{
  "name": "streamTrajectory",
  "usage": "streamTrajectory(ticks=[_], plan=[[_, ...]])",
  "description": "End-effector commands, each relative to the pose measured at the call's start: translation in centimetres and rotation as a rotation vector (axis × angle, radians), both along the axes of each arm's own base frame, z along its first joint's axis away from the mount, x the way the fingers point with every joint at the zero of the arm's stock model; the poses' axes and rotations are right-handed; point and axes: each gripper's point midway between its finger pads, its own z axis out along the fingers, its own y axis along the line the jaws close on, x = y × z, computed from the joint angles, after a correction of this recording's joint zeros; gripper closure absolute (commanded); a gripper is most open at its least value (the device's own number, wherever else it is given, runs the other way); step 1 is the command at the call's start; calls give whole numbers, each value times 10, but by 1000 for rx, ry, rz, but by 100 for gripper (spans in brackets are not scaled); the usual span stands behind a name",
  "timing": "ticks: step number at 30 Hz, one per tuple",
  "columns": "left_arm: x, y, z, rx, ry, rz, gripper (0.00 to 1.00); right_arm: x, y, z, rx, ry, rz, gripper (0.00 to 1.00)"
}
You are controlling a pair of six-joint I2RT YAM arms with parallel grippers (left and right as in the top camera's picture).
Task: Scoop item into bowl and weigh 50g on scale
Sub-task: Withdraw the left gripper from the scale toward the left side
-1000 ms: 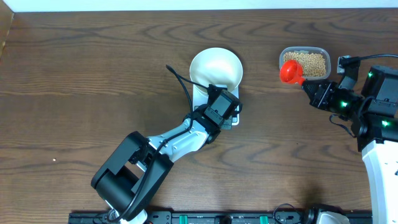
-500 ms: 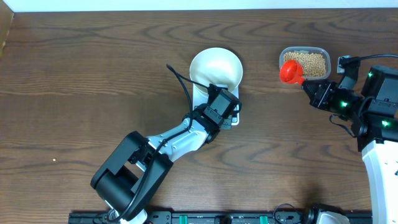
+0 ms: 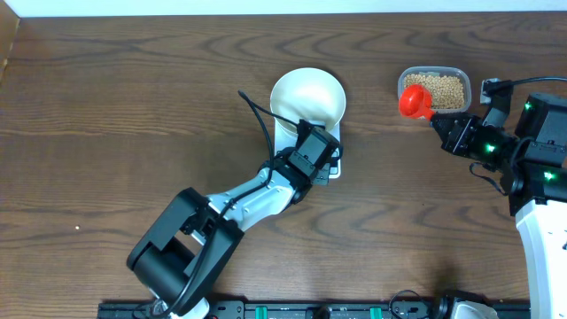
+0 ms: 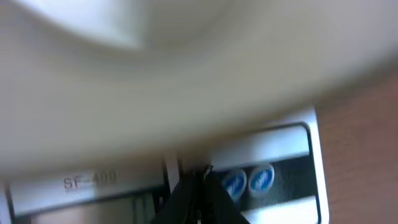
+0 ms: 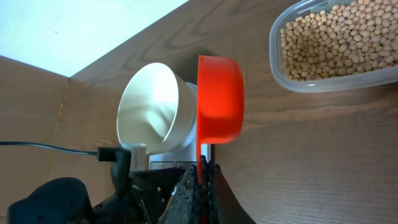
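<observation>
Now | tub (image 3: pixel 433 69): beans (image 3: pixel 441 89) | right end effector (image 5: pixel 200 179) grips scoop (image 5: pixel 219 99) | left end effector (image 4: pixel 193 185) clenched

Dark wood-grain table (image 3: pixel 106 106), evenly lit; white wall (image 3: pixel 266 5) beyond far edge; black rail (image 3: pixel 292 311) along near edge.

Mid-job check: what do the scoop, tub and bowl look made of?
Scoop: probably plastic; smooth, glossy, uniform red-orange.
Tub: clear plastic; the beans show through its wall.
Bowl: white and smooth with a soft sheen; ceramic or plastic, cannot tell.
</observation>
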Motion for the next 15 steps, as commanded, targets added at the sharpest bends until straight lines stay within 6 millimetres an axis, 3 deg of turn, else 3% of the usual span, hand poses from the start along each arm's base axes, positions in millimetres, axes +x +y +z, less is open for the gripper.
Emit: streamTrajectory(ticks=[1,6,10,15], plan=[[-32,32,-26,85,120,-13,93,2,-1,13,-14,-46,10,99],[-29,29,43,-6,9,-14,93,3,-1,15,-16,-57,9,99],[-38,37,107,-88,-92,-13,93,4,-1,16,-17,-62,9,99],[-48,74,167,-136,-213,56,93,8,-1,21,-9,-85,1,99]])
